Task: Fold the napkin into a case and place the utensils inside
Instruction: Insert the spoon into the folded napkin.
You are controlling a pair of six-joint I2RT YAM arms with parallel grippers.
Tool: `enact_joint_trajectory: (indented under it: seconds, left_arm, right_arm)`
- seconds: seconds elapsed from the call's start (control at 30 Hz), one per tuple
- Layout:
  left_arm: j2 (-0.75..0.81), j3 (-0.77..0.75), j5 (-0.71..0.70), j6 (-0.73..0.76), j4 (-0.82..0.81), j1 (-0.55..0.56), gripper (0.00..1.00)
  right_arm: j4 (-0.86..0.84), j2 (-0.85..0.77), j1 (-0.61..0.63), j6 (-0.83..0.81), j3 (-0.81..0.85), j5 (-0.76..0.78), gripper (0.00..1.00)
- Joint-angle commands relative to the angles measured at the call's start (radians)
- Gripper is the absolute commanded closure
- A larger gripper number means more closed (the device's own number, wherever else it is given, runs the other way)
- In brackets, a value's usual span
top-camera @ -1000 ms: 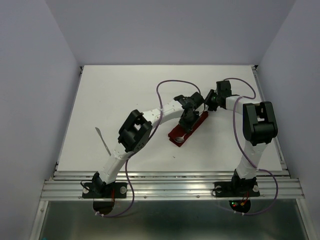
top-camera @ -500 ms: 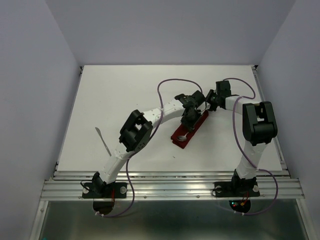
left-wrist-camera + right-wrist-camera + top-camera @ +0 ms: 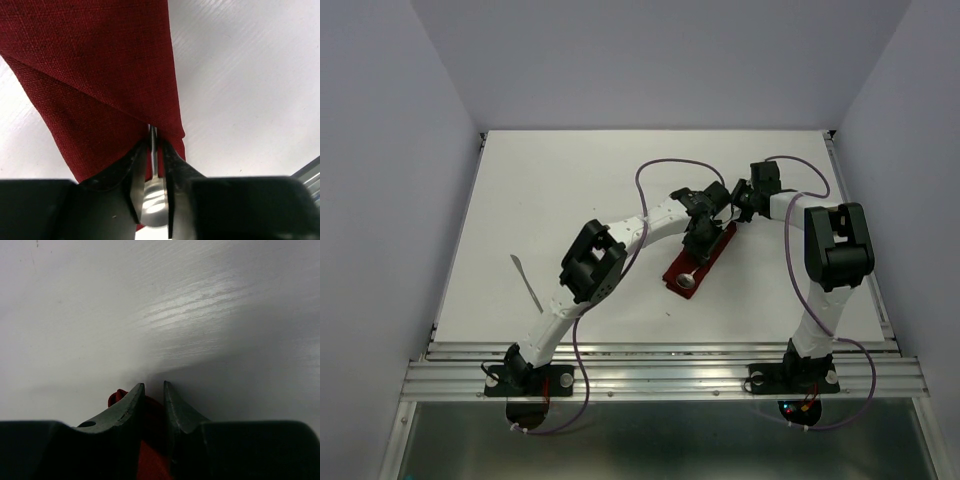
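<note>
**Left wrist: spoon let go inside the case**

Your left fingers have just parted. A sliver of gap now shows on either side of the spoon, whose handle runs up under the fold of the case. Your right fingers sit close together and seem to pinch the case's far end, as before. In the top view the bowl pokes out of the near end. One utensil is in; the thin piece lies well apart on the counter, to your left.
</note>
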State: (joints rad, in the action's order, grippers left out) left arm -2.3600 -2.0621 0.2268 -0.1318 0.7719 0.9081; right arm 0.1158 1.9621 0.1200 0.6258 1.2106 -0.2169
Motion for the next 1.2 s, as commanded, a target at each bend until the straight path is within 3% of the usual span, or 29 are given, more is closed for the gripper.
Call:
enact_joint_trajectory:
  seconds: [0.0, 0.07, 0.27, 0.6, 0.83, 0.97, 1.03, 1.07, 1.17]
  left_arm:
    - [0.033, -0.047, 0.029, -0.002, 0.021, 0.006, 0.68]
    - [0.045, -0.043, 0.029, 0.000, 0.024, 0.005, 0.67]
    - [0.097, -0.004, 0.008, 0.004, 0.029, 0.005, 0.52]
    - [0.287, 0.209, -0.012, -0.014, -0.046, -0.017, 0.54]
    - [0.378, 0.370, 0.005, -0.023, -0.137, -0.055, 0.67]
    - [0.390, 0.431, 0.031, -0.031, -0.189, -0.098, 0.88]
    - [0.390, 0.456, 0.039, -0.038, -0.209, -0.124, 1.00]
    - [0.392, 0.473, 0.037, -0.045, -0.217, -0.133, 1.00]
    - [0.413, 0.505, 0.031, -0.078, -0.247, -0.181, 1.00]
  right_arm:
    - [0.019, 0.006, 0.015, 0.000, -0.011, 0.025, 0.72]
    - [0.022, 0.000, 0.015, 0.000, -0.014, 0.028, 0.72]
    - [0.042, -0.066, 0.015, -0.006, -0.036, 0.094, 0.66]
    - [0.101, -0.277, 0.015, -0.018, -0.126, 0.280, 0.45]
    - [0.146, -0.408, 0.015, -0.012, -0.164, 0.304, 0.44]
    - [0.143, -0.489, 0.027, -0.017, -0.232, 0.261, 0.51]
    - [0.151, -0.517, 0.036, -0.008, -0.264, 0.264, 0.63]
    - [0.156, -0.543, 0.047, -0.002, -0.299, 0.269, 0.71]
    - [0.160, -0.559, 0.058, 0.006, -0.370, 0.278, 0.83]
